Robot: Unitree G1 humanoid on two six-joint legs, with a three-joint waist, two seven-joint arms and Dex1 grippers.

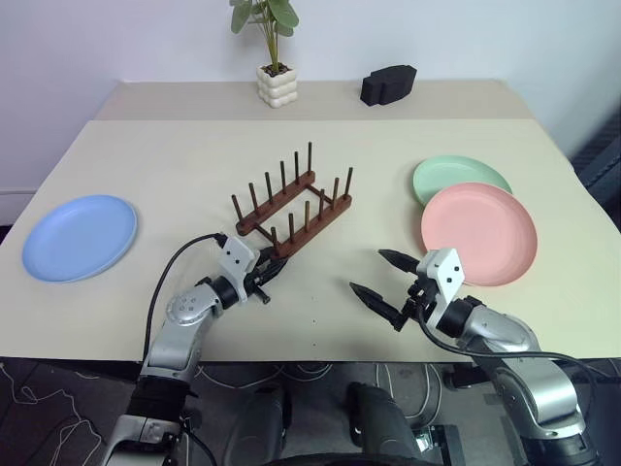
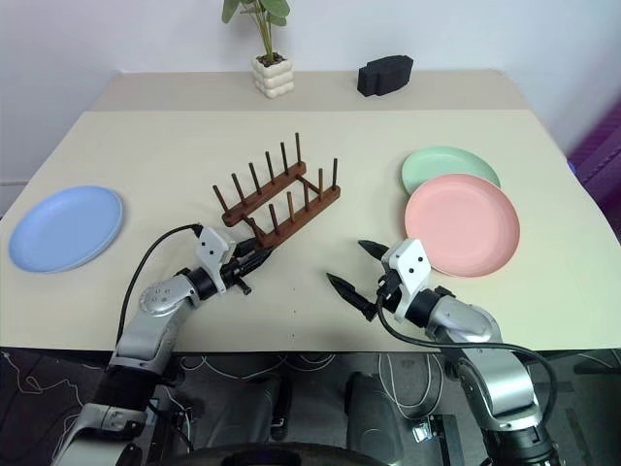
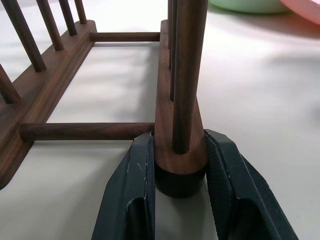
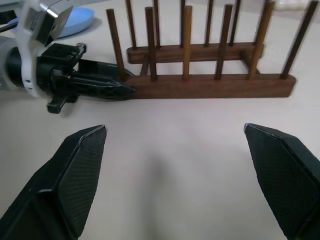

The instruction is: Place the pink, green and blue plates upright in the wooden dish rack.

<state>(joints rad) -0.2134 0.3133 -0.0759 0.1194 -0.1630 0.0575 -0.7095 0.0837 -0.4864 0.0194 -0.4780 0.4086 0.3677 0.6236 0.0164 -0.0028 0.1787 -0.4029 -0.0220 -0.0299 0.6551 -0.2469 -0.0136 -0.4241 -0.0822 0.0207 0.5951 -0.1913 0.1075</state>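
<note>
- Wooden dish rack (image 1: 291, 208): stands empty at the middle of the table (image 1: 194, 155), set at a slant.
- Left end effector (image 1: 271, 275): fingers closed narrow on the near end of one base rail, one finger on each side.
- Right end effector (image 1: 380, 276): fingers spread wide, holding nothing, just above the table near the rack.
- Blue plate (image 1: 80, 236): flat at the table's left.
- Pink plate (image 1: 478, 233): flat at the right, overlapping the green plate (image 1: 456, 177).

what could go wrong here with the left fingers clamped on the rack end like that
The left gripper pinches only the end of one rail of the wooden dish rack, so a pull may swivel or tip it. The pink plate overlaps the green plate; lifting one may drag the other. The open right gripper may bump the rack.
</note>
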